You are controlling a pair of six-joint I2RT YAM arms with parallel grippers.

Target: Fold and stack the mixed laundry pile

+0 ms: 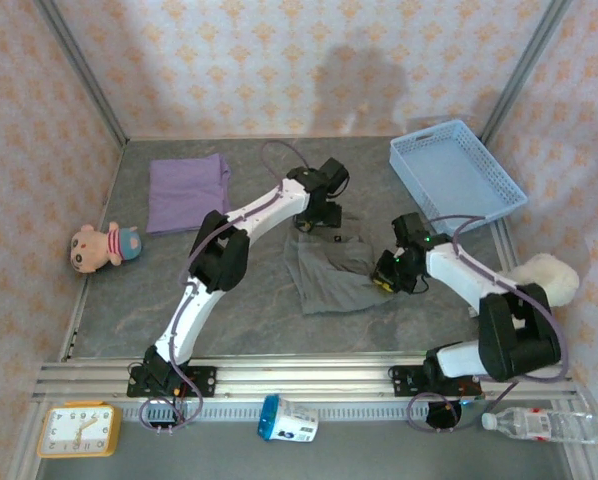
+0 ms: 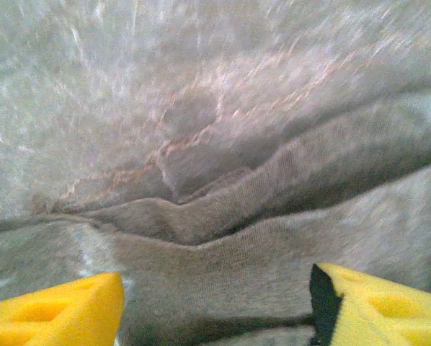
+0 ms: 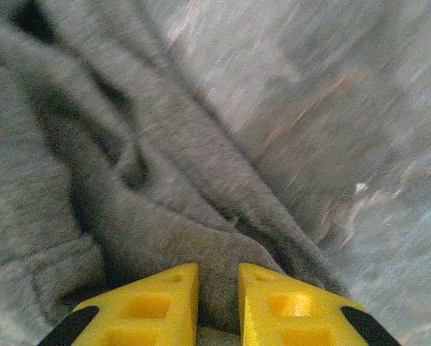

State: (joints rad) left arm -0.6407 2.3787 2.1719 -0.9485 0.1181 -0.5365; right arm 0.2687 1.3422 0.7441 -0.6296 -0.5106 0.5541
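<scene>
Yellow right fingers (image 3: 150, 306) part slightly over the grey-brown trousers (image 1: 331, 278), which lie crumpled mid-worktop (image 1: 269, 325). Over their far edge the left fingers (image 2: 57, 313) stand spread apart. Far left, the lilac shirt (image 1: 187, 192) lies folded.

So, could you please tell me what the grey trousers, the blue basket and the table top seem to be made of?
The grey trousers: soft knit fabric, probably cotton jersey, matte; fine ribbing and limp folds show. The blue basket: likely moulded plastic, its walls a regular rigid mesh. The table top: smooth grey, marble-veined, perhaps a printed laminate.
</scene>
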